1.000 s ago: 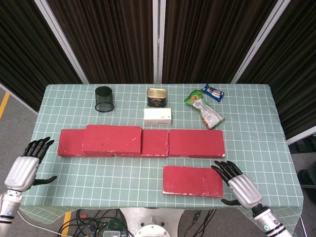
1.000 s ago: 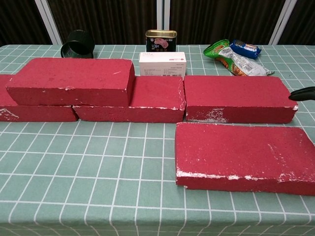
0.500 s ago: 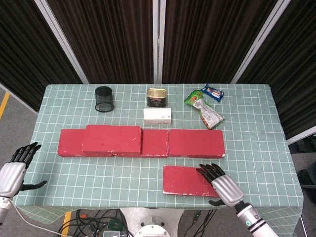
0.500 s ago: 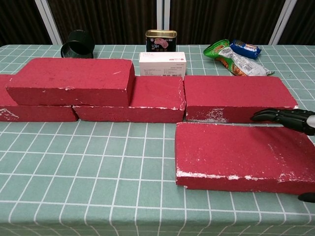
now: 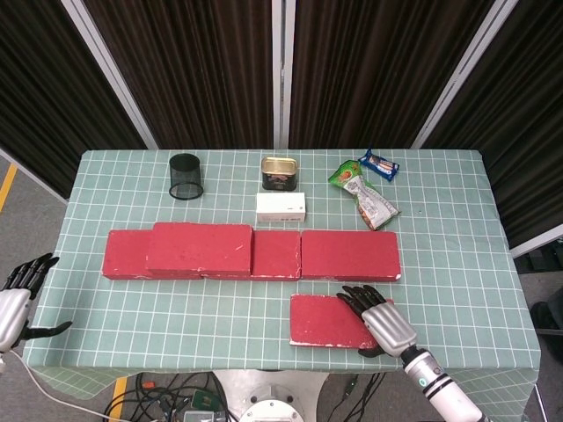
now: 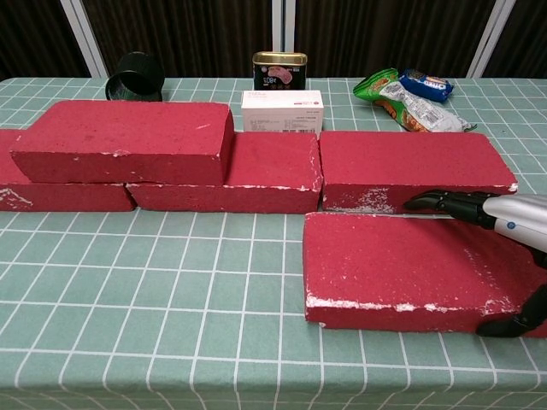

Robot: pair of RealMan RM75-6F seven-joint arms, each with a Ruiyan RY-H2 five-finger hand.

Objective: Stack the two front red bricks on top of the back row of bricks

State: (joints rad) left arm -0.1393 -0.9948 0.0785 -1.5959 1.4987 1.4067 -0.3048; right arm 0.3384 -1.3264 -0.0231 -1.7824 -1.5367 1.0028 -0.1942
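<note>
Leftward since earlier, right hand [image 5: 380,320] now covers front brick's [image 5: 330,320] right end.

Front brick [image 5: 332,320] before back row [image 5: 251,253]

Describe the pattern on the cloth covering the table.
Pale green tablecloth with a white square grid, clearest in the head view.

Lab-like test booth: dark curtains [image 5: 202,61], gridded table [image 5: 457,220].
</note>
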